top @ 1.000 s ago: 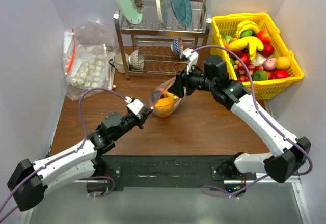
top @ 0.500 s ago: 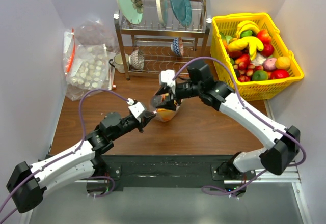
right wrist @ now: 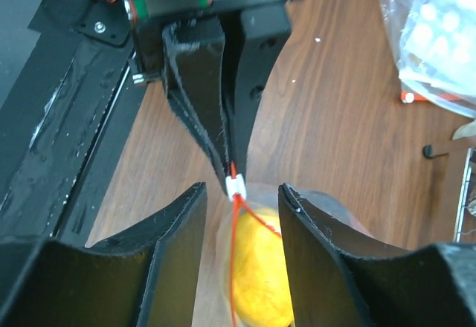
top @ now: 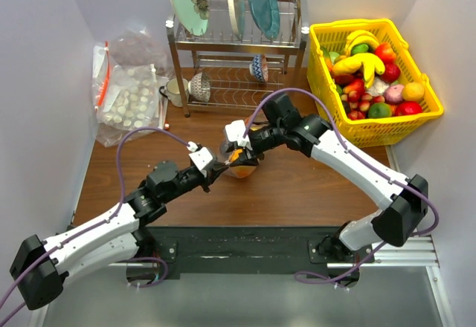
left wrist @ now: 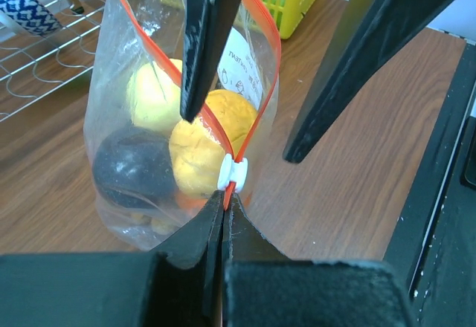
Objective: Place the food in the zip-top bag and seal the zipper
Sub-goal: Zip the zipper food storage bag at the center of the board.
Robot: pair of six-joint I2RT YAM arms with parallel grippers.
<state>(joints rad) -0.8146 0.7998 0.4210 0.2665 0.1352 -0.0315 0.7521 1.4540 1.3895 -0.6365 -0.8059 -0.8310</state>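
The zip-top bag [top: 239, 163] stands on the wooden table with its mouth up. Through the clear plastic the food shows: an orange fruit [left wrist: 199, 145], a yellowish one [left wrist: 151, 93] and a dark round one [left wrist: 132, 172]. My left gripper [left wrist: 224, 202] is shut on the near end of the orange-red zipper [left wrist: 262, 59], just behind its white slider [left wrist: 233, 172]. My right gripper [right wrist: 242, 187] hangs over the bag, open. Its fingers [left wrist: 204, 37] stand either side of the zipper at the slider [right wrist: 235, 186] without touching it. The strip's two sides gape apart past the slider.
A yellow basket [top: 433, 101] of toy fruit sits at the back right. A metal dish rack [top: 236, 48] with plates stands behind the bag, with a mug [top: 172, 89] beside it. Clear bags of white lumps [top: 128, 100] lie at the back left.
My right arm has swung left and down from behind the bag to over its mouth, and its jaws have narrowed a little. The left gripper has kept hold of the zipper end.
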